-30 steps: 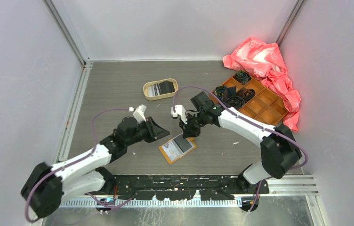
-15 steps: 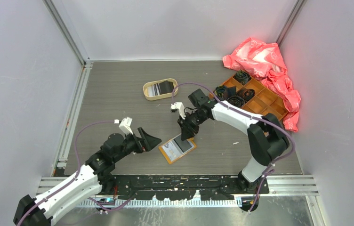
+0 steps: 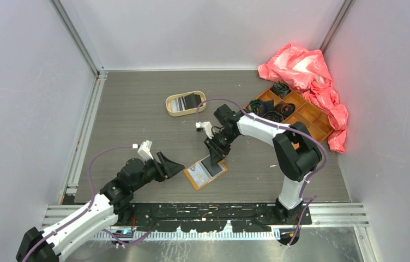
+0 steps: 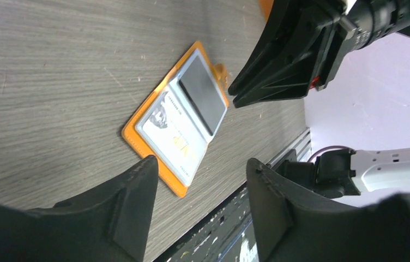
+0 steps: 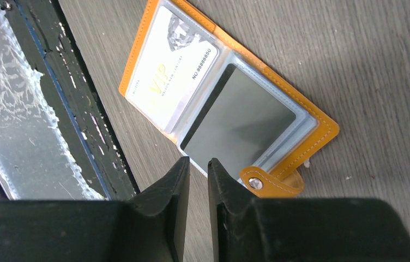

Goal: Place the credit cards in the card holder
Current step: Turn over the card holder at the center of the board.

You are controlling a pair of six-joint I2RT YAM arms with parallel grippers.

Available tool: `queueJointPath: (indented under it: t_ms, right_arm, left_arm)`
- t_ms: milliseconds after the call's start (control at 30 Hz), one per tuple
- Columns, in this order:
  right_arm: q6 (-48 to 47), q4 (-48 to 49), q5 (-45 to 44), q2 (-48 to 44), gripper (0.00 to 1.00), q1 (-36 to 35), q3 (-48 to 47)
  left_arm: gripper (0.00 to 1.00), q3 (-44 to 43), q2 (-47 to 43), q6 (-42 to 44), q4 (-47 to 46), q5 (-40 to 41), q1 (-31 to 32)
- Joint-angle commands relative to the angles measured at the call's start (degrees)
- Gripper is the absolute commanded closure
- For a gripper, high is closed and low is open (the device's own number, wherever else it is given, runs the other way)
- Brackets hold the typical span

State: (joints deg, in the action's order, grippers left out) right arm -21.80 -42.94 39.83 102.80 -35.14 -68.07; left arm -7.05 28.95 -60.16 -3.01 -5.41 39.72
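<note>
Top external view, working from the left. The left gripper (image 3: 175,166) hangs low just beside the left end of the card holder (image 3: 191,179), apart from it. Its fingers (image 4: 132,207) are spread wide with nothing between them.

An oval tan tray (image 3: 168,106) sits well beyond the card holder, toward the far wall. It contains several overlapping white, grey and black cards.

The card holder lies opened flat on the table, clear pockets facing up. A pale white card (image 5: 170,71) printed "VIP" fills its left pocket and a black card (image 5: 235,123) fills its right pocket. The snap tab (image 5: 271,183) projects from the black-card end.

The right gripper (image 3: 213,159) points down over that same end of the card holder. In the right wrist view its fingers (image 5: 173,202) are drawn almost together, with only a slit between them and nothing in it. The tips stand at the black card's edge next to the snap tab. Contact cannot be confirmed.

An orange compartmented box (image 3: 301,123) and a pink plastic bag (image 3: 306,71) lie well to the right of the card holder.
</note>
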Motion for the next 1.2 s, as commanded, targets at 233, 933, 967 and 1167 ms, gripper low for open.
queueJointPath:
  t_ms: [233, 933, 967, 1167]
  right_arm:
    - [3.40, -0.97, -3.91, 3.35, 0.74, 0.16, -3.36]
    - [6.22, -1.70, -9.42, 5.98, 0.64, 0.15, -5.03]
    - [6.22, -1.92, -9.30, 6.08, 0.63, 0.15, -5.12]
    - [5.59, -3.47, -5.71, 6.11, 0.61, 0.20, -5.82]
  left_arm:
    - [0.53, -0.80, 15.32, -3.11, -9.21, -6.37, 0.25]
    - [0.53, -5.68, 33.04, -2.81, -12.58, -1.98, 7.40]
    - [0.53, -5.81, 33.53, -2.85, -12.75, -1.97, 7.39]
    - [0.53, -6.93, 36.01, -2.47, -13.40, -1.63, 7.40]
